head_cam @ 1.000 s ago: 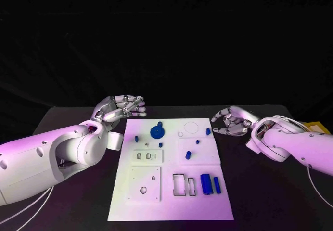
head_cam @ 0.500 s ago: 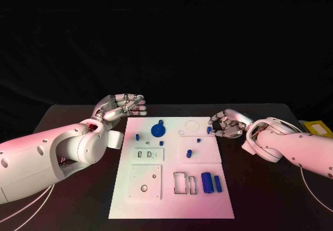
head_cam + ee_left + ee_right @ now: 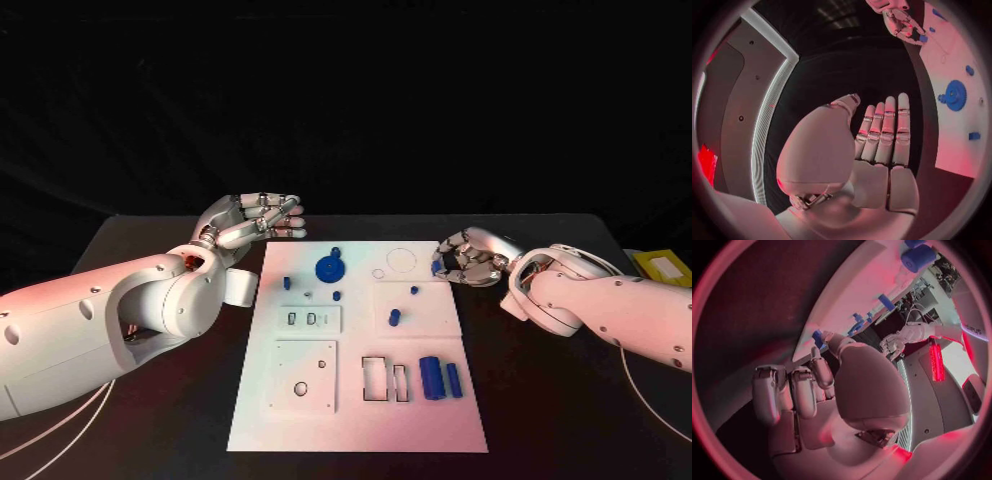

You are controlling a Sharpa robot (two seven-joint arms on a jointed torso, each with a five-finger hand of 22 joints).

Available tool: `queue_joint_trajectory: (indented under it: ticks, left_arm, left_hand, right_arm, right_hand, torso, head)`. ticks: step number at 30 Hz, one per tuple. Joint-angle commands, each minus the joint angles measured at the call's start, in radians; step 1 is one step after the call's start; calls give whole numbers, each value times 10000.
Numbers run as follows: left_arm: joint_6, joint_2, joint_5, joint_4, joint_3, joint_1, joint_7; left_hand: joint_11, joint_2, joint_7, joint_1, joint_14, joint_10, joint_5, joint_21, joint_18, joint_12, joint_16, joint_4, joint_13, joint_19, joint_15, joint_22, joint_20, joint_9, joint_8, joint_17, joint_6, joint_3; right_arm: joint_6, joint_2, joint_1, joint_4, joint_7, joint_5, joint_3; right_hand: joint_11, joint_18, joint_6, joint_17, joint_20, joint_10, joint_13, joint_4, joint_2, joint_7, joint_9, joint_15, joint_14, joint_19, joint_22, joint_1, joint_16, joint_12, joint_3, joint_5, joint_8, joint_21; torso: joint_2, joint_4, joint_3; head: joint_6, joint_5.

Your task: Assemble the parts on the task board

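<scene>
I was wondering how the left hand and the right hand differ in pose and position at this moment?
The left hand hovers beside the task board's far left corner, fingers straight and together, clear of the parts; the right hand has its fingers curled at the far right edge, by a small blue part. Whether it grips that part is unclear.

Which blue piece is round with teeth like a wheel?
The blue gear near the far end of the task board. It is a wide toothed disc; the other blue pieces are small pegs or plain cylinders.

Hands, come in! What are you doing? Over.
Left hand open beside board. Right hand at far right edge, touching small blue part. Grip unclear. Nothing in the way.
</scene>
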Motion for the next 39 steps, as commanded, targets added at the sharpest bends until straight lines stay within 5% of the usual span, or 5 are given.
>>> queue_joint_trajectory:
  ticks: [1, 15, 24, 39]
  left_arm:
    - [168, 11, 22, 17, 6, 3, 102]
    - [145, 3, 22, 19, 6, 4, 77]
    - [141, 2, 22, 9, 6, 4, 71]
    - [144, 23, 22, -237, 4, 3, 58]
  left_hand:
    - [21, -42, 69, -36, -55, 15, -56, 48, 106, -52, -42, 3, 10, -35, 8, 14, 9, -1, -33, 11, -38, 61]
    - [22, -36, 71, -35, -57, 17, -54, 60, 106, -69, -52, -10, 9, -45, 7, 15, 9, 0, -42, 23, -38, 81]
    - [22, -36, 71, -35, -57, 17, -54, 60, 106, -69, -52, -10, 9, -45, 7, 15, 9, 0, -42, 23, -38, 81]
    - [24, -28, 70, -24, -58, 11, -51, 71, 106, -85, -59, -27, 8, -51, 8, 17, 8, -1, -53, 33, -46, 102]
  right_arm:
    - [110, 29, -27, -28, -74, -196, -5]
    - [42, 112, -52, -24, -137, -257, -6]
    - [-644, 79, -54, 127, -355, -326, -6]
    - [-1276, -203, 219, 1852, -1152, -551, 24]
  right_hand:
    - [-19, -9, 128, 1926, -53, 61, 23, 2, 81, -27, 31, -53, 861, 263, 1757, 33, 55, 59, 86, -43, 69, 21]
    - [-114, -45, 370, 2002, -121, 181, 152, -39, 151, -141, 119, -133, 879, 365, 1874, 23, 78, 159, 142, -75, 259, 124]
    - [-234, -92, 599, 2052, -216, 354, 310, 12, 299, -280, 255, -236, 893, 499, 2023, -110, 94, 283, 187, 201, 525, 260]
    - [-381, -139, 745, 2054, -343, 554, 497, 12, 365, -444, 419, -370, 895, 627, 2168, -235, 93, 414, 213, 338, 819, 393]
  torso:
    - [5, 6, -2]
    - [2, -6, 6]
    - [0, -7, 10]
    - [-31, -32, -1]
  head:
    - [-19, -11]
    - [-53, 5]
    - [-56, -5]
    - [-105, 72]
